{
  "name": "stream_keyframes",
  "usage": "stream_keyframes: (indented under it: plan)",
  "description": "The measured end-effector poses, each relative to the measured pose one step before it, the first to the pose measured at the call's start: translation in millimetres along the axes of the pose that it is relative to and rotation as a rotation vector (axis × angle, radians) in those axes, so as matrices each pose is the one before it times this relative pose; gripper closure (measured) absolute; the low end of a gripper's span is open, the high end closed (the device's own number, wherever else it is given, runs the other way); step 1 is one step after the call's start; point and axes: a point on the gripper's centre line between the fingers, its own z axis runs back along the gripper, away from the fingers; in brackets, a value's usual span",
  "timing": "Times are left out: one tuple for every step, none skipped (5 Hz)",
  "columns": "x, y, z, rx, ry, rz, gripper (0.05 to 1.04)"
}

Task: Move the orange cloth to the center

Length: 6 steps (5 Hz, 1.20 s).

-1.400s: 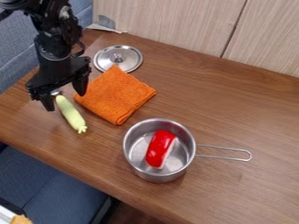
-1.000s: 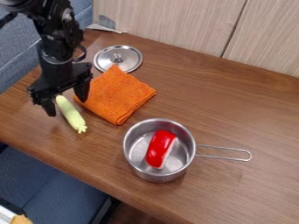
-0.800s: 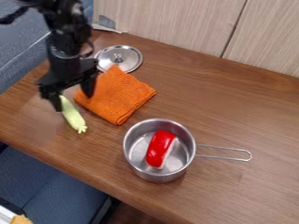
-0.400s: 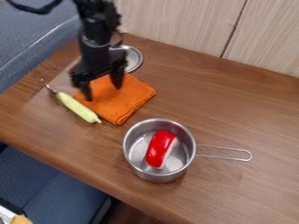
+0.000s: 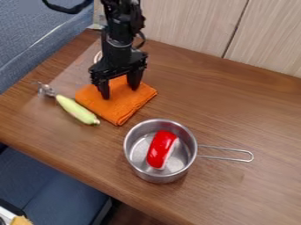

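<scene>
The black gripper (image 5: 121, 93) hangs over the orange cloth (image 5: 120, 108), its two fingers spread apart and open with nothing held between them. The cloth lies folded on the wooden table, left of centre in the camera view. The arm and gripper hide the cloth's upper part. Whether the fingertips touch the cloth I cannot tell.
A pale green toy vegetable (image 5: 77, 109) with a metal scoop at one end lies just left of the cloth. A metal pot (image 5: 130, 151) with a red toy piece (image 5: 160, 149) inside stands below right, its handle (image 5: 226, 153) pointing right. Behind the arm a lid (image 5: 98, 56) is mostly hidden.
The gripper has moved right, from around the green vegetable to over the cloth. The vegetable has turned and shifted slightly, its lower end now further right. The cloth has not visibly moved.
</scene>
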Motion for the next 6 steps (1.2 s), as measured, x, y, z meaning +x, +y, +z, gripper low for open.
stream_keyframes:
  plan:
    - [1.71, -1.98, -3.88, 0.0159, -0.0046, -0.0148, 0.083]
    - [3.24, -2.46, -4.17, 0.0205, -0.0173, -0.0135, 0.083]
    - [-0.44, -6.69, -3.46, 0.0184, -0.0086, -0.0160, 0.083]
    - [-5.23, -19.42, 3.88, -0.0289, 0.0214, -0.0023, 0.084]
    - [-12.12, -29.75, 4.41, -0.0308, 0.0266, -0.0214, 0.086]
    - [-22.62, -30.90, 6.42, -0.0357, 0.0356, -0.0431, 0.085]
